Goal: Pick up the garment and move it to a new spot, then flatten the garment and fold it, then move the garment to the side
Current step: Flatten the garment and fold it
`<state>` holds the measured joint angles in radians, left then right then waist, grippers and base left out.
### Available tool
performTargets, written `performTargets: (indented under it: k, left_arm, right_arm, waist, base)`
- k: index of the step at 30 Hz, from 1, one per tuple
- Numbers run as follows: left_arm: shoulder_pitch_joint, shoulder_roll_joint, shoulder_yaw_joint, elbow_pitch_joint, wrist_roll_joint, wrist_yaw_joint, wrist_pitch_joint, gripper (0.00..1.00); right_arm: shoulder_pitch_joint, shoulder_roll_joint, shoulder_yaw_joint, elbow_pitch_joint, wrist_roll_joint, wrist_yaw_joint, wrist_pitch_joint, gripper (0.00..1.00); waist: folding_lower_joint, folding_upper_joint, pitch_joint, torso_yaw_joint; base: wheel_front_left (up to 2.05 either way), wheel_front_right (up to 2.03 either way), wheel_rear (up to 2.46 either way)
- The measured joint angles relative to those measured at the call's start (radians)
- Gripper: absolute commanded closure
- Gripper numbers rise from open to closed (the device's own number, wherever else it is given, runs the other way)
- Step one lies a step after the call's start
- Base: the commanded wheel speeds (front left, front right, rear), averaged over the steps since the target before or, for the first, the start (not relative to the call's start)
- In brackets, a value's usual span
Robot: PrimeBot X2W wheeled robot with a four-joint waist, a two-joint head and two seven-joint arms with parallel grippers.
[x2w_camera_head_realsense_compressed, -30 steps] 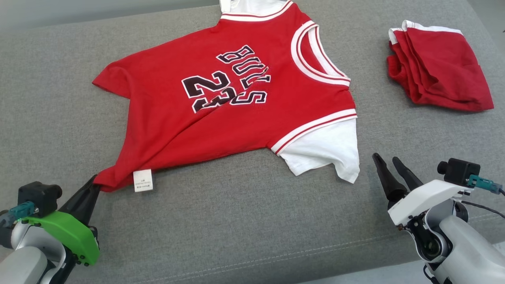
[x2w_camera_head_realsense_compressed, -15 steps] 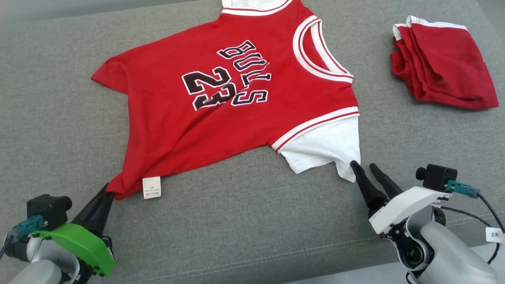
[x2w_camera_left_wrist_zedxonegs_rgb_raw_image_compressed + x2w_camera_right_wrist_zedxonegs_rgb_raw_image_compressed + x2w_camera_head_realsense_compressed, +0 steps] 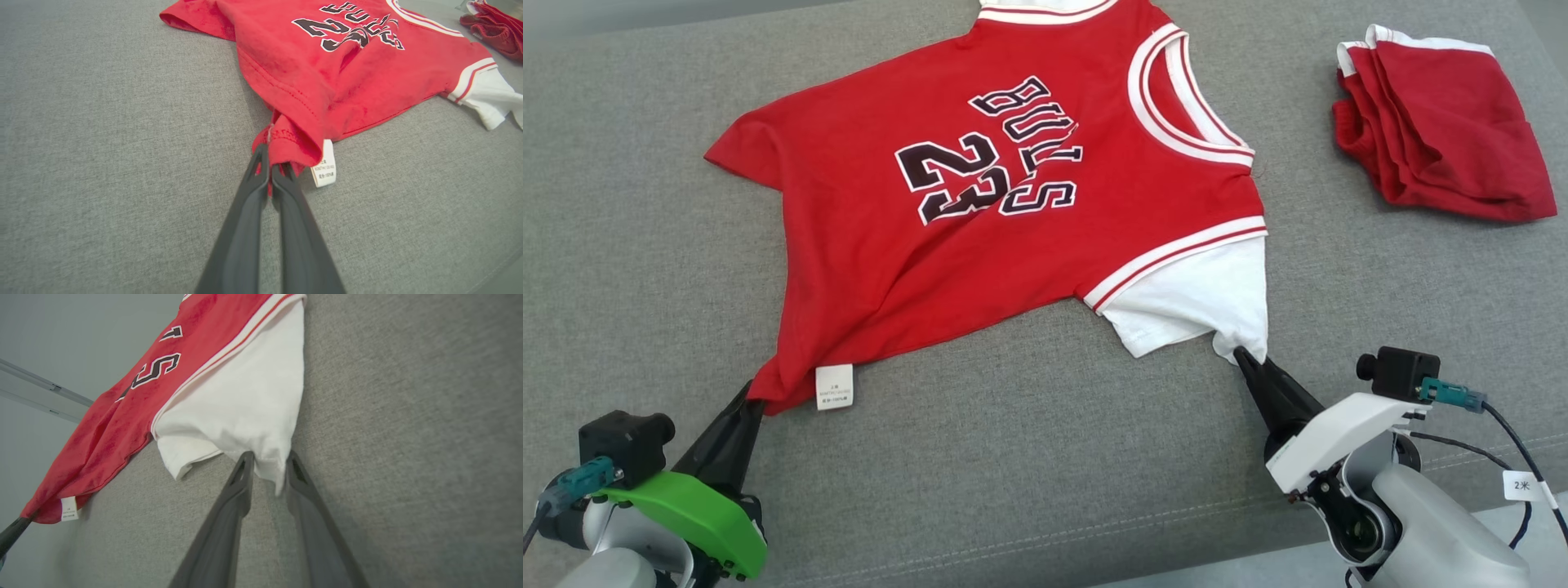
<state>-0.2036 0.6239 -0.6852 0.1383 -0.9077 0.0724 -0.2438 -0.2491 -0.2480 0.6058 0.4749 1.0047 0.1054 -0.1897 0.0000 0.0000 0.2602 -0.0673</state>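
The garment [image 3: 980,245] is a red jersey with black "23" lettering and white sleeves, lying spread on a grey cushion [image 3: 1029,465]. My left gripper [image 3: 754,396] is shut on the jersey's red hem corner, beside the white label [image 3: 834,386]; the left wrist view shows its fingers [image 3: 261,179] pressed together on the bunched hem [image 3: 286,143]. My right gripper [image 3: 1245,357] is at the tip of the near white sleeve [image 3: 1209,302]. In the right wrist view the sleeve corner [image 3: 265,457] fills the narrow gap between its fingers [image 3: 241,486].
A second red garment [image 3: 1437,122] with white trim lies folded at the back right of the cushion, apart from the jersey. The cushion's front edge [image 3: 1176,523] runs close in front of both arms. Bare grey fabric lies left of the jersey.
My right gripper has moved left and slightly back towards me to the white sleeve tip, and its jaws have closed in on it. The left gripper keeps its hold on the hem.
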Motion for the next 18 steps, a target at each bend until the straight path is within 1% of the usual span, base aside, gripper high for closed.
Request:
performTargets:
  k: [5,6,7,9,14,18]
  left_arm:
    - [0.015,0.000,0.004,-0.010,0.000,0.004,-0.004,1.00]
    - [0.020,0.000,0.006,-0.012,0.000,0.005,-0.004,1.00]
    - [0.025,0.000,0.005,-0.014,0.000,0.008,-0.004,1.00]
    - [0.032,-0.001,0.007,-0.018,0.000,0.009,-0.004,1.00]
    - [0.053,-0.008,0.030,-0.029,-0.009,0.012,-0.004,1.00]
    - [0.080,-0.058,0.092,-0.063,-0.077,0.011,-0.005,1.00]
  right_arm:
    - [-0.019,0.000,0.004,0.029,0.002,0.003,0.007,0.76]
    - [-0.020,0.000,0.005,0.034,0.003,0.003,0.007,0.80]
    - [-0.020,0.000,0.006,0.038,0.004,0.005,0.007,0.89]
    - [-0.021,0.000,0.007,0.040,0.007,0.009,0.007,1.00]
    - [-0.028,-0.005,0.007,0.032,0.012,0.009,0.005,1.00]
    - [-0.028,-0.012,-0.016,-0.011,0.053,0.013,-0.004,1.00]
  waist:
    - [0.0000,0.0000,-0.005,0.001]
    - [0.0000,0.0001,-0.008,0.002]
    - [0.0000,0.0000,-0.011,0.002]
    - [0.0000,0.0000,-0.017,0.002]
    - [0.0000,0.0000,-0.031,0.000]
    - [0.0000,0.0000,-0.044,-0.006]
  base:
    - [0.00,0.00,0.00]
    - [0.00,0.00,0.00]
    - [0.00,0.00,0.00]
    - [0.00,0.00,0.00]
    - [0.00,0.00,0.00]
    - [0.00,0.00,0.00]
